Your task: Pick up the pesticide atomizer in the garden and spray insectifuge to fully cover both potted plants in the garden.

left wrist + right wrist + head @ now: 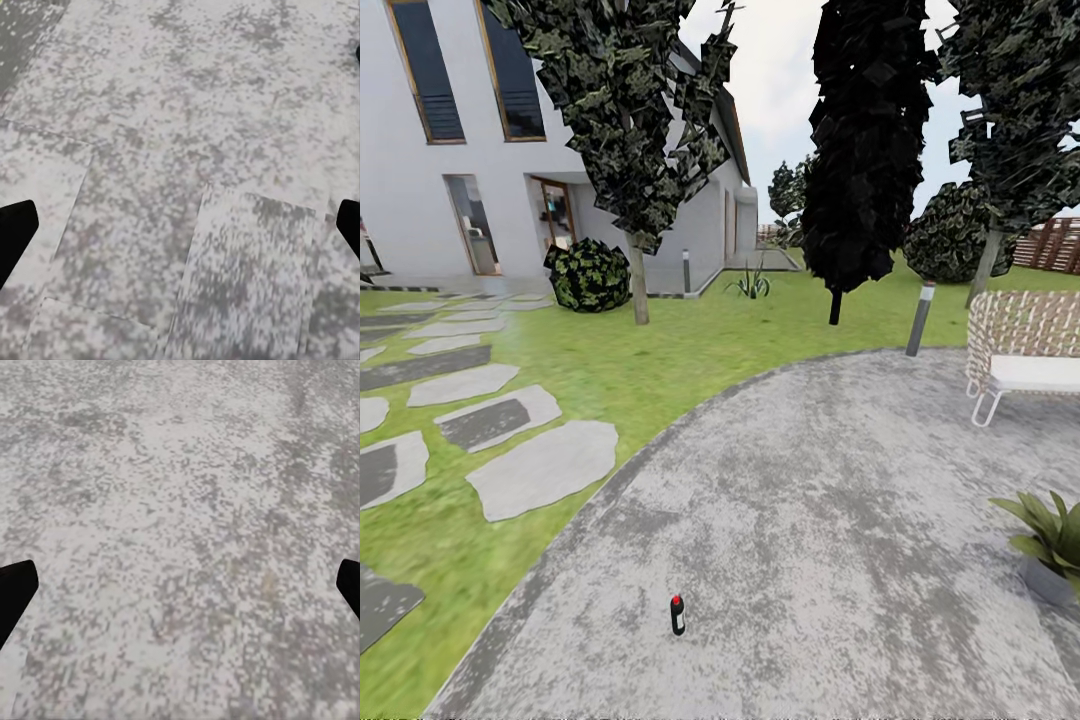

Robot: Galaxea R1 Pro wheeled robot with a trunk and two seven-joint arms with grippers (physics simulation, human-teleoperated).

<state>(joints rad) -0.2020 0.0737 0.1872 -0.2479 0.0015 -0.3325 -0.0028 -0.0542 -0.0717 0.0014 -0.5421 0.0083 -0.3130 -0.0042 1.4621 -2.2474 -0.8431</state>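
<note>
The pesticide atomizer (677, 614), a small dark bottle with a red top, stands upright on the grey gravel patio, low in the head view and a little left of centre. One potted plant (1052, 535), a low rosette of broad green leaves in a grey pot, sits at the right edge, partly cut off. In the left wrist view my left gripper (180, 232) is open over pale paving, with nothing between its black fingertips (13, 234). My right gripper (180, 592) is likewise open above gravel, holding nothing.
A wicker chair (1022, 350) with a white seat stands at the right, a bollard light (920, 318) beside it. Lawn with stepping stones (540, 468) lies left. Trees (865, 150), a round bush (588, 275), a spiky plant (751, 285) and the house (480, 150) stand beyond.
</note>
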